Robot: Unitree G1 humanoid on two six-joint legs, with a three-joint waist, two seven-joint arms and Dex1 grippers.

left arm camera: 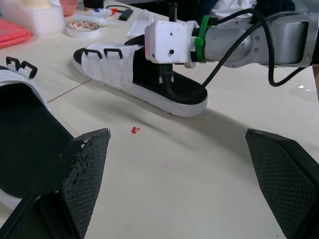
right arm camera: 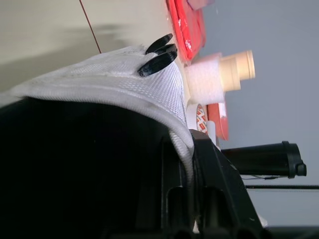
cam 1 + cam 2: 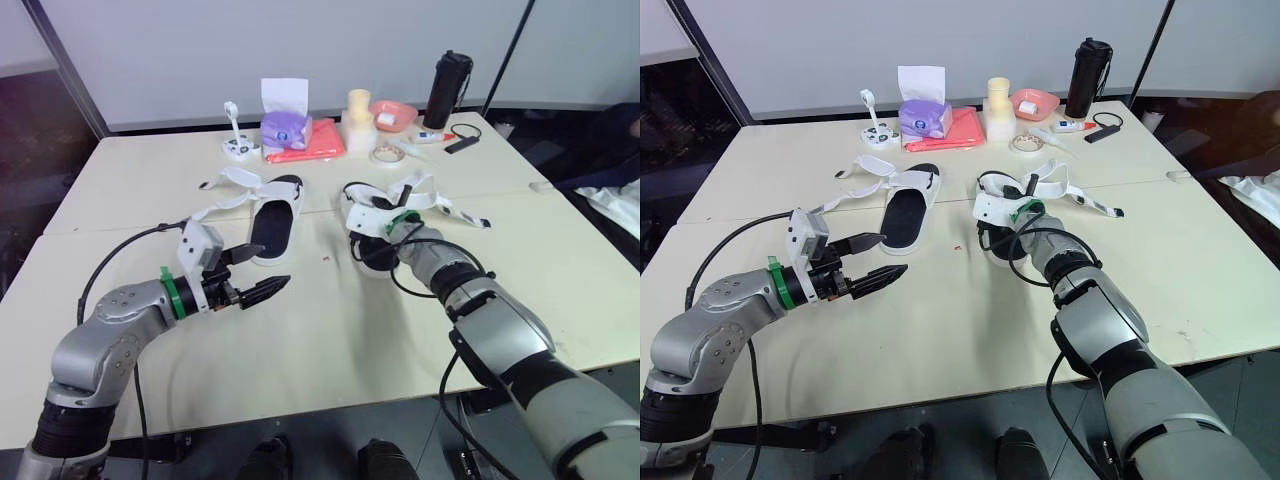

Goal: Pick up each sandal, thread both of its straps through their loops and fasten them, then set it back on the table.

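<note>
Right end effector point(image 1: 168, 87) pinched shut on the white upper point(image 2: 124, 74) of the right-hand sandal point(image 1: 187, 102); left end effector point(image 3: 270, 267) spread wide above the counter point(image 3: 330, 330).

At the counter's far edge a pink bowl point(image 3: 397, 108) holds a small white item point(image 3: 386, 118), and a purple tissue box point(image 3: 285, 128) has a tissue point(image 3: 284, 95) standing out of it. A black flask point(image 3: 447, 90), cream bottle point(image 3: 359, 120), tape roll point(image 3: 384, 155) and red packet point(image 3: 310, 145) sit alongside, well apart from both sandals. The left-hand sandal point(image 3: 272, 225) lies flat just beyond the left end effector, untouched, its straps splayed loose.
</note>
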